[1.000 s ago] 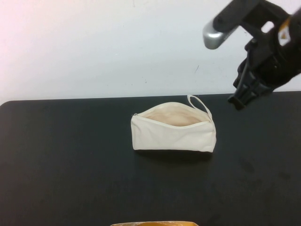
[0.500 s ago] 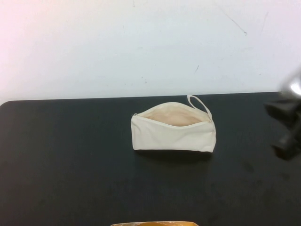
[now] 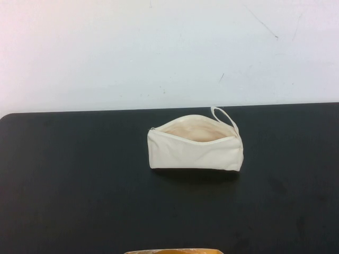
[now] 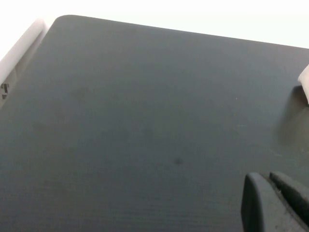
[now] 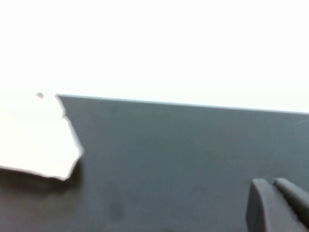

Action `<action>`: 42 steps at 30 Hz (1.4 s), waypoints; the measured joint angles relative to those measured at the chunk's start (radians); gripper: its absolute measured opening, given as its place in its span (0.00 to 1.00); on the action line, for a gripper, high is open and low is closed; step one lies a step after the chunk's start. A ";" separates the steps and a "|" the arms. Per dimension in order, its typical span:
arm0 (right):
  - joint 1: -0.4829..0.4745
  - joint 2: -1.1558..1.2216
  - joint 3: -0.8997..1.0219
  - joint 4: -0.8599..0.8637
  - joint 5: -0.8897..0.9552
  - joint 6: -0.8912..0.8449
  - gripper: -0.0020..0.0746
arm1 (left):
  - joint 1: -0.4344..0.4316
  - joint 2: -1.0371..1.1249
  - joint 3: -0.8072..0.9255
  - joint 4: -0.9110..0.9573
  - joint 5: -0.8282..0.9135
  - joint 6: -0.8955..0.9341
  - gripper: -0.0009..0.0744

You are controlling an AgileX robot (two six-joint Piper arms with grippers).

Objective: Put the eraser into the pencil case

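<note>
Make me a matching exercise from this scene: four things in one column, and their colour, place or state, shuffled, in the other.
Things:
1. pencil case
2. loop strap
3. table
4. left gripper and right gripper

Descriptions:
a. black
b. unzipped, peach lining showing
c. at the case's right end, on the wall side
d. absent from the high view, shut, each above the table in its own wrist view

Pairs: 1-b, 2-c, 3-a, 4-d. The eraser shows in no view.
</note>
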 joint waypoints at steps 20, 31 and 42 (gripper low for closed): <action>-0.091 -0.478 0.170 0.000 0.070 -0.083 0.02 | 0.000 0.000 0.000 0.000 0.000 0.000 0.01; -0.070 -0.478 0.173 0.000 0.124 -0.221 0.02 | 0.000 0.000 0.000 0.000 0.000 0.000 0.01; -0.069 -0.478 0.344 -0.106 0.141 -0.080 0.02 | 0.000 0.000 0.000 0.000 0.000 0.000 0.01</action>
